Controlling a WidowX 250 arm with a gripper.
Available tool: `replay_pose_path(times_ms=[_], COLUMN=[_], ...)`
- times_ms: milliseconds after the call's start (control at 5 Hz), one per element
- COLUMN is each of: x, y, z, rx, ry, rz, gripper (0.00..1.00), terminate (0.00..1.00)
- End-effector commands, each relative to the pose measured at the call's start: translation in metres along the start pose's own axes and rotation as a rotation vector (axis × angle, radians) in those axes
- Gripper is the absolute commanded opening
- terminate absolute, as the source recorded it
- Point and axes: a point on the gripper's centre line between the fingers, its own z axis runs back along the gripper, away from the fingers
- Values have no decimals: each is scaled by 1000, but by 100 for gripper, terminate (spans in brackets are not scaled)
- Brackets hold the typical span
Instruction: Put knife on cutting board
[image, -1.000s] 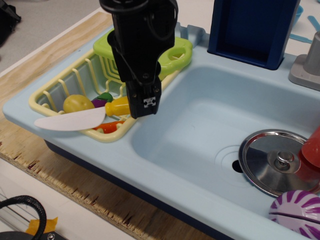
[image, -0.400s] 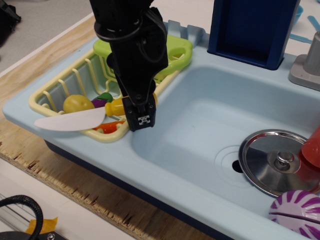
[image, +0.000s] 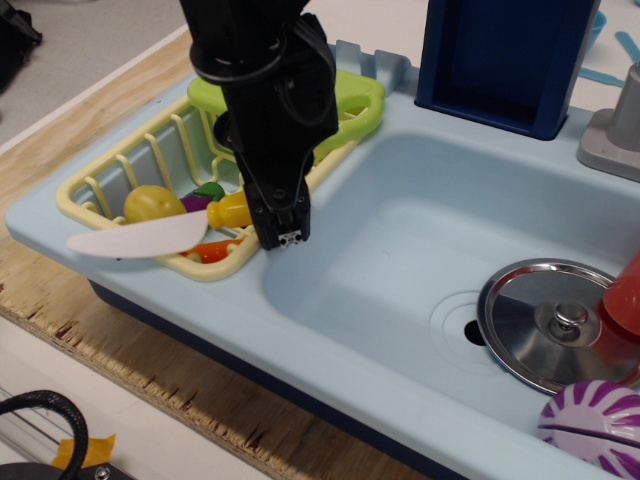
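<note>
The knife (image: 140, 239), with a broad white blade and a yellow-orange handle, lies across the front of the pale yellow dish rack (image: 215, 270), blade pointing left over the rim. My black gripper (image: 285, 232) reaches down at the handle's right end. Its fingers look closed around that end, which they hide. The lime-green cutting board (image: 362, 104) stands at the back of the rack, mostly hidden behind my arm.
A yellow potato toy (image: 148, 203), a purple toy (image: 197, 200) and an orange toy (image: 208, 252) lie in the rack. The light blue sink basin (image: 400, 250) holds a metal lid (image: 550, 320), a red object (image: 628, 295) and a purple-white ball (image: 595, 420). A dark blue box (image: 510, 55) stands behind.
My gripper came down onto the knife's handle, and its fingers narrowed. The knife shifted slightly up and left, showing more of the orange toy beneath.
</note>
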Motion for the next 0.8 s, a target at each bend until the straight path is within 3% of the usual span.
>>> replay_pose_path(times_ms=[0,200,600], x=[16,28,61], y=[13,22,70], z=[30,34,33], rx=[92,112,48], ry=[-4,-27,-18], rz=[-87,-152,-345], gripper=[100,100,100], terminate=[0,0,0])
